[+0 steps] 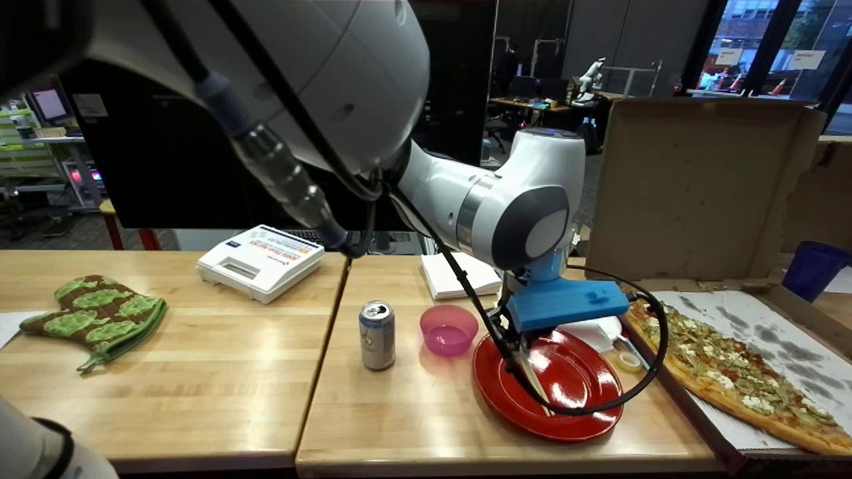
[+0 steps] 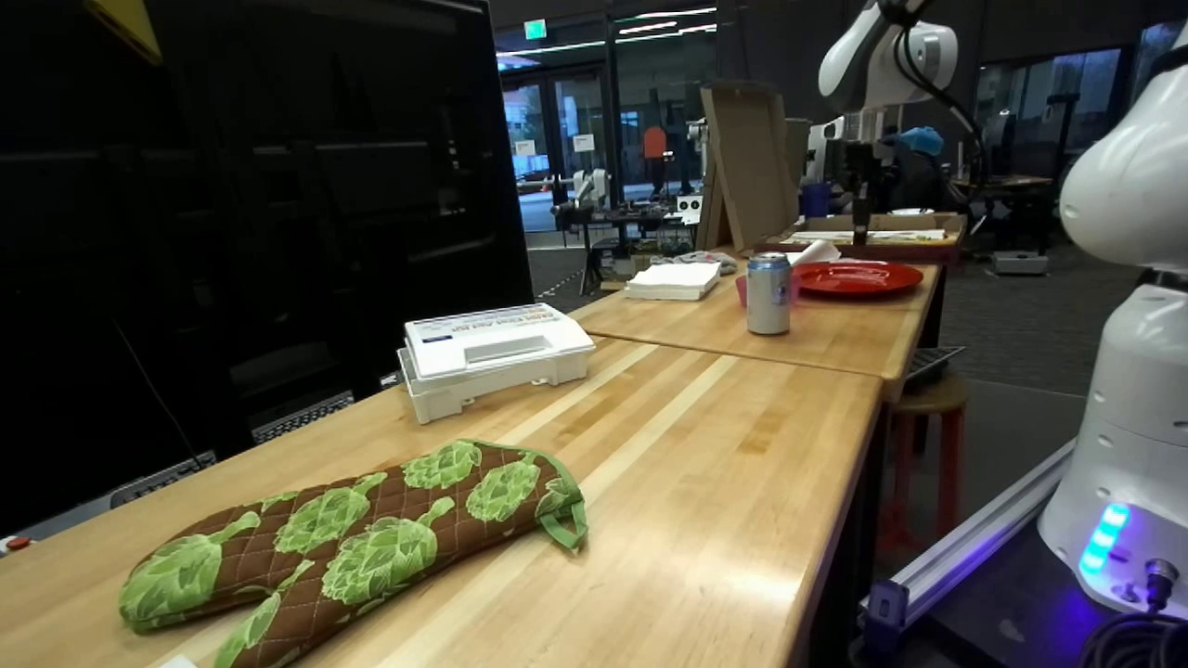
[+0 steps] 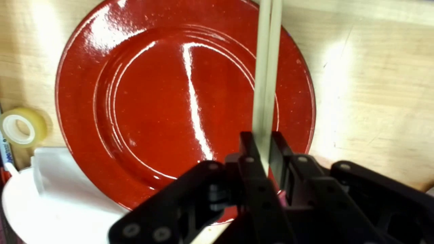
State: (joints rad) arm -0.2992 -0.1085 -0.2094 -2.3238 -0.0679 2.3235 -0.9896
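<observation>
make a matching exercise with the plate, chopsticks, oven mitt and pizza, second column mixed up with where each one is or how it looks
Things:
1. plate
2. chopsticks
3. oven mitt
4. pizza

Places and looks:
A. held by the gripper
B. in the open box
C. glossy red all over
D. quilted, brown with a green pattern

Right pairs: 1-C, 2-A, 3-D, 4-B
</observation>
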